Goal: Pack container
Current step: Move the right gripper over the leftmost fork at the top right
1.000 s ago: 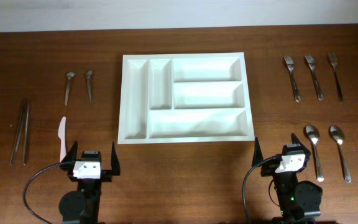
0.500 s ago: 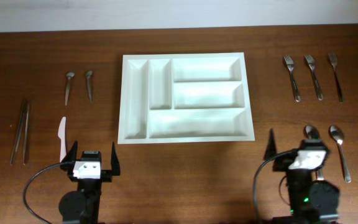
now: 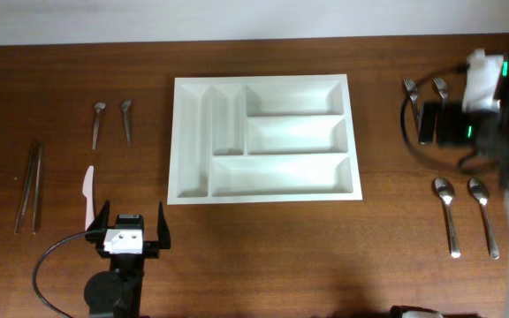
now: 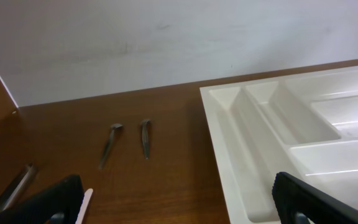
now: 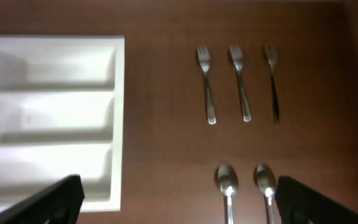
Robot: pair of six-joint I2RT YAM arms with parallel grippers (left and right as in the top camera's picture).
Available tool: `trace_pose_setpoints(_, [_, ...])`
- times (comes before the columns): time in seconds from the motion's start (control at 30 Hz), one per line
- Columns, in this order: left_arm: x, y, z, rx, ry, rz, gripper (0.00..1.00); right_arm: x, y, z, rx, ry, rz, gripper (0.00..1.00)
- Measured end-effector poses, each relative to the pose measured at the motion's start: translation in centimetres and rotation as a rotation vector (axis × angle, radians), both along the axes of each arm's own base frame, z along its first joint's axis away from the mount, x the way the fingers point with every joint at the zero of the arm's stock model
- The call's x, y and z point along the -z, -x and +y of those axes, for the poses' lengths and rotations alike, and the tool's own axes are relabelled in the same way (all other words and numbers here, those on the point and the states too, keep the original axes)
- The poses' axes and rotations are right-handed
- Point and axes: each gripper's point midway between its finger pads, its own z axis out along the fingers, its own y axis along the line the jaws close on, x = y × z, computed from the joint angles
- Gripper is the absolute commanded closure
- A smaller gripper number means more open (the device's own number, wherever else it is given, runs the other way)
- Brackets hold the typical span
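The container (image 3: 177,141), a big white tray with five bare compartments, lies at the table's centre; its left end shows in the left wrist view (image 4: 229,155) and its right end in the right wrist view (image 5: 118,124). My left gripper (image 3: 132,212) rests low near the front edge, left of the tray, open with nothing between its fingers (image 4: 179,208). My right arm (image 3: 475,106) hangs blurred high over the right side. From there my right gripper (image 5: 179,208) looks down, open and holding nothing.
Three forks (image 5: 241,81) lie right of the tray, partly covered by the arm in the overhead view, with two large spoons (image 3: 446,212) nearer the front. On the left lie two small spoons (image 3: 98,124), a white plastic knife (image 3: 87,194) and two dark thin sticks (image 3: 29,185).
My right arm has lifted from the front right edge and swung back and up over the forks. The left arm and all the cutlery have stayed still.
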Motion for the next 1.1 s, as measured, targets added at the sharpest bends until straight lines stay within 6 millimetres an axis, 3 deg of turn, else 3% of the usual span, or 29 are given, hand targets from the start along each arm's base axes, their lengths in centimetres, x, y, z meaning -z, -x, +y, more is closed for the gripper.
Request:
trace_pose_setpoints(0.17, [0.0, 0.0, 0.0, 0.000, 0.000, 0.000, 0.01, 1.9, -5.7, -1.2, -0.043, 0.012, 0.097, 0.01])
trace_pose_setpoints(0.3, [0.0, 0.0, 0.0, 0.000, 0.000, 0.000, 0.01, 7.1, -8.7, -3.6, -0.069, 0.030, 0.219, 0.02])
trace_pose_setpoints(0.43, [0.0, 0.0, 0.0, 0.000, 0.000, 0.000, 0.01, 13.6, -10.0, -6.1, -0.056, 0.004, 0.366, 0.01])
trace_pose_setpoints(0.5, [0.0, 0.0, 0.0, 0.000, 0.000, 0.000, 0.01, 15.9, -10.4, -6.8, -0.055, -0.007, 0.411, 0.01])
trace_pose_setpoints(0.6, [0.0, 0.0, 0.0, 0.000, 0.000, 0.000, 0.01, 17.6, -11.5, -7.3, -0.060, -0.012, 0.414, 0.01])
trace_pose_setpoints(0.87, [0.0, 0.0, 0.0, 0.000, 0.000, 0.000, 0.01, 19.9, -16.1, -8.3, -0.063, 0.012, 0.300, 0.01])
trace_pose_setpoints(1.1, [0.0, 0.0, 0.0, 0.000, 0.000, 0.000, 0.01, 25.1, -16.6, -8.4, -0.062, -0.012, 0.375, 0.01])
